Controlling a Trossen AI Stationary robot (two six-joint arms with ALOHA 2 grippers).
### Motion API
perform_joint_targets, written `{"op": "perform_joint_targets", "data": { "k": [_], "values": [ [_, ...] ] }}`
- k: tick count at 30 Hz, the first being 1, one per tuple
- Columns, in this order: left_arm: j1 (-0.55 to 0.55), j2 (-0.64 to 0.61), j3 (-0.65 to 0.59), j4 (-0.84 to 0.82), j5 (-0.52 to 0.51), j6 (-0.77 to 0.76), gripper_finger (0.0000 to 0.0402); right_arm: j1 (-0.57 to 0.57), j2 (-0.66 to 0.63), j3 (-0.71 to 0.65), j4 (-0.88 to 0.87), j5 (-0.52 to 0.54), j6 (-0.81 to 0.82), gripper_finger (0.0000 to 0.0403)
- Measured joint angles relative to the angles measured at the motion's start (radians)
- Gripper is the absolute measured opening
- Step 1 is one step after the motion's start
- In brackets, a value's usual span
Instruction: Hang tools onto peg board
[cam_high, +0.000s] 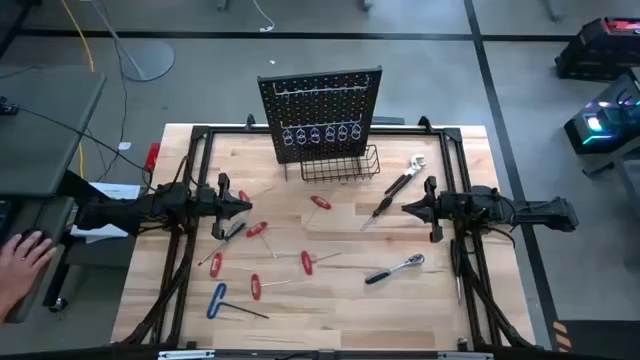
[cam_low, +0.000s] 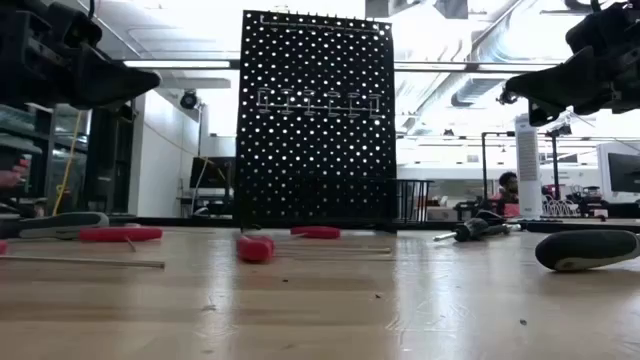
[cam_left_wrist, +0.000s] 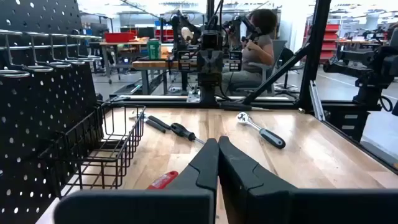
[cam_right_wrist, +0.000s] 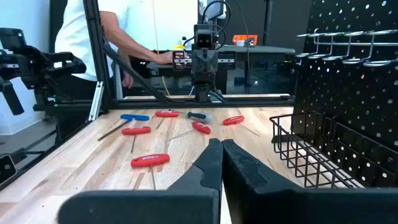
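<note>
high view: looked straight down on the whole table, the peg board at its far edge.
low view: sat at tabletop height, faced the peg board front-on, room behind it.
left wrist view: looked across the table past the peg board's wire basket, toward the opposite arm.
right wrist view: faced the reverse way, peg board beside it.
shared: both wrist views and the high view took in the basket.
</note>
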Motion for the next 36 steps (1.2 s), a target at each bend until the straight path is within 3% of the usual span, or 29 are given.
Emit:
{"op": "perform_joint_targets", "data": {
  "k": [36],
  "values": [
    [0.000, 0.000, 0.000, 0.000, 0.000, 0.000, 0.0001, 0.000, 0.000, 0.000, 0.000, 0.000, 0.000, 0.0000]
  ]
}}
